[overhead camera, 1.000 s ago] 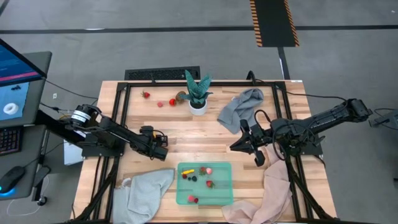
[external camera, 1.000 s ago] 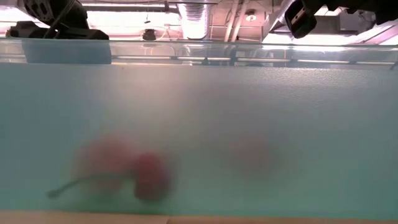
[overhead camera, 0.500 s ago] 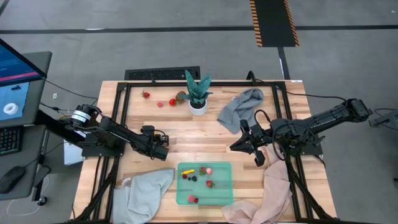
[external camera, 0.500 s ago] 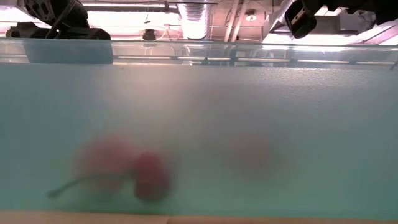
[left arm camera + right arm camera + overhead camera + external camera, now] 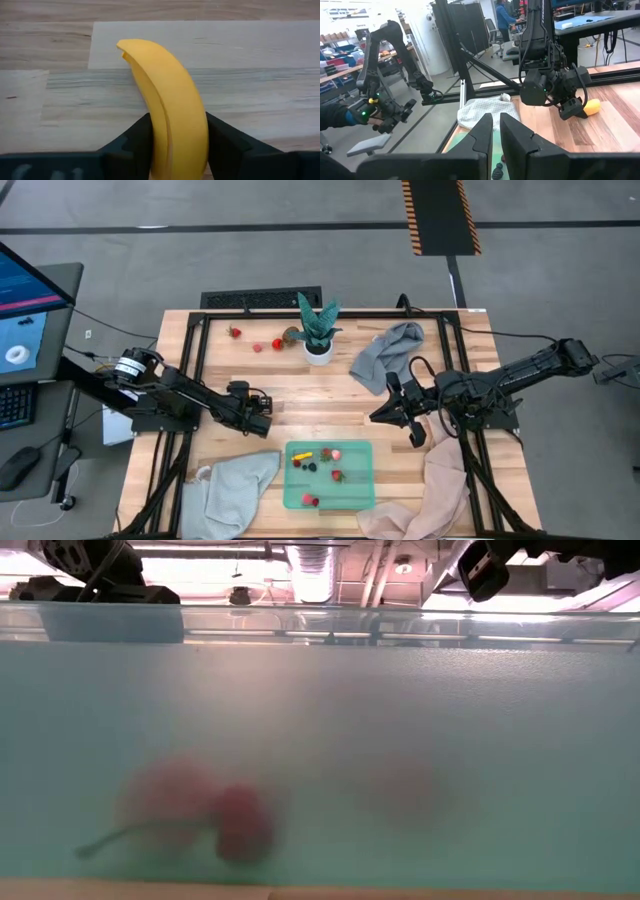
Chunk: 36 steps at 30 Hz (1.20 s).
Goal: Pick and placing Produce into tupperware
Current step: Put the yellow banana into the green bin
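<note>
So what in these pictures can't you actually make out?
- Low view: the tupperware wall fills the picture; the fruit behind it are only red smudges.
- High view: the small pieces near the potted plant are too tiny to name.
- High view: the banana is hidden under the left gripper; only the wrist views show it clamped.
- Right wrist view: the right gripper covers most of the container below it.

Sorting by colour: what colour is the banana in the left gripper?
Yellow banana, clearest in the left wrist view.
</note>
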Available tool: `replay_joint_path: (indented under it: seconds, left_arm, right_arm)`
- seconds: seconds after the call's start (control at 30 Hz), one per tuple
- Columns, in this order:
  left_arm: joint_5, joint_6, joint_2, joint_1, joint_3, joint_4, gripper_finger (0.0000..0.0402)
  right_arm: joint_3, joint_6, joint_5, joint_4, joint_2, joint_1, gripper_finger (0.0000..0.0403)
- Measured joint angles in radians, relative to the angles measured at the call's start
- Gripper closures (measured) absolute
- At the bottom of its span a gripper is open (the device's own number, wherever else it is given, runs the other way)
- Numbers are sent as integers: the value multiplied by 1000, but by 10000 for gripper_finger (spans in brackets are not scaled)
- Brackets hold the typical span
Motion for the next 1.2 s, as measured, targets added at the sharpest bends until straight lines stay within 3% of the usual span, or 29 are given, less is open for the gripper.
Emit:
replay_joint_path:
  seconds: [0.13,0.33,0.77,1.03,1.2]
  left_arm:
    - [-21,13,0,5,18,0,272]
    - [-63,131,0,35,95,-6,247]
    - [-138,442,0,56,367,-20,264]
    - [-122,549,0,-28,493,29,248]
    - [-120,549,-1,-120,505,128,256]
  right_arm:
    - [0,0,0,0,0,0,344]
    - [0,0,0,-1,0,0,344]
    - [0,1,0,-8,0,0,344]
    - [0,1,0,-18,0,0,344]
    - [0,1,0,-22,0,0,344]
